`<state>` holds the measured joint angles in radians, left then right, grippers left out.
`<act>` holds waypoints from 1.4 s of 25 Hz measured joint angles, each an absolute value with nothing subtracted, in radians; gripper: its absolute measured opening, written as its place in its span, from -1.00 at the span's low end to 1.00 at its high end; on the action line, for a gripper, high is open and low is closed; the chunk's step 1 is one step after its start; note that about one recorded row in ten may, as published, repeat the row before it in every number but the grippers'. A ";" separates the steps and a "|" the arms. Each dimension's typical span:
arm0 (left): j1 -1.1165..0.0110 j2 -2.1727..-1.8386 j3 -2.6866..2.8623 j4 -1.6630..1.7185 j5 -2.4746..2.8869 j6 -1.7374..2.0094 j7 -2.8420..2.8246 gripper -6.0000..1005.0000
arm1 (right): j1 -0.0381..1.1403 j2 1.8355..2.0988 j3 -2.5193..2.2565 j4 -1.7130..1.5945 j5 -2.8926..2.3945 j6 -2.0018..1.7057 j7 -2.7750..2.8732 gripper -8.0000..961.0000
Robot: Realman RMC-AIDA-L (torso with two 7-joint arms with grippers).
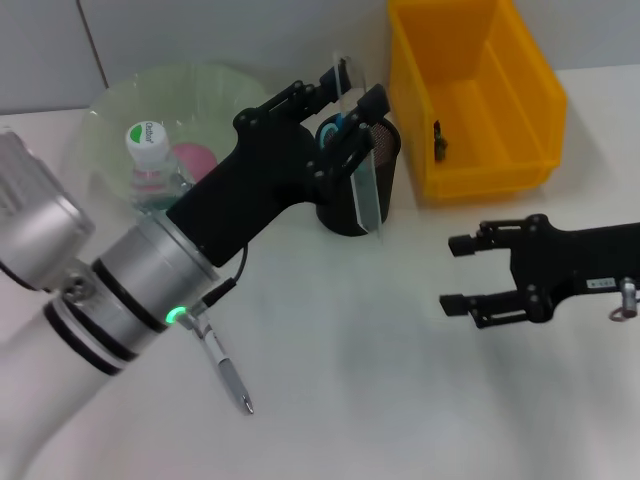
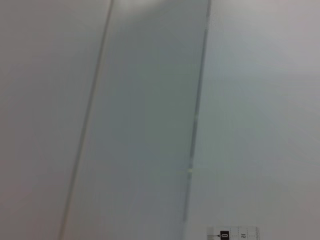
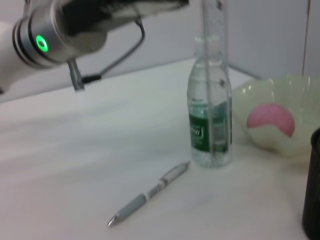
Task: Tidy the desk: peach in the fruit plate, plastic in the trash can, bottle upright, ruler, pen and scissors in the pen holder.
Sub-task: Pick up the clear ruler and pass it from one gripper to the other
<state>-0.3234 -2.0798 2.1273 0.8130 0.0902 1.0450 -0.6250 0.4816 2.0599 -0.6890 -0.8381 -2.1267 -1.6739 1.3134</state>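
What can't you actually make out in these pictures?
- Head view: the pen is partly covered by the left arm.
- Head view: the pen holder has its contents screened by the left end effector and the ruler.
- Left wrist view: mostly blur, with only the ruler's scale visible at the frame edge.
- Yellow bin: the small dark item inside is too small to identify.
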 joint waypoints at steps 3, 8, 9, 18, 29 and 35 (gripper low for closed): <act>-0.328 -2.080 2.222 0.812 -0.082 1.024 -0.469 -0.22 | 0.466 2.074 -0.689 -0.817 -2.053 -1.655 1.273 0.61; -0.338 -2.080 2.363 0.818 -0.365 1.018 -0.220 -0.21 | 0.435 2.078 -0.689 -0.703 -1.871 -1.634 1.155 0.61; -0.342 -2.080 2.380 0.820 -0.404 1.018 -0.190 -0.21 | 0.424 2.079 -0.689 -0.645 -1.803 -1.623 1.085 0.61; -0.380 -2.080 2.471 0.821 -0.617 1.017 -0.051 -0.21 | 0.424 2.085 -0.692 -0.370 -1.539 -1.569 0.781 0.60; -0.401 -2.080 2.517 0.833 -0.666 1.016 0.030 -0.21 | 0.540 2.091 -0.680 -0.105 -1.470 -1.510 0.577 0.55; -0.409 -2.080 2.518 0.826 -0.671 1.010 0.032 -0.21 | 0.580 2.093 -0.675 0.011 -1.380 -1.511 0.452 0.52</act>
<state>-0.4086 -2.0801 2.5183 0.8259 -0.6710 1.0098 0.0318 0.5797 2.0928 -0.6754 0.0111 -1.3796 -1.5111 0.4523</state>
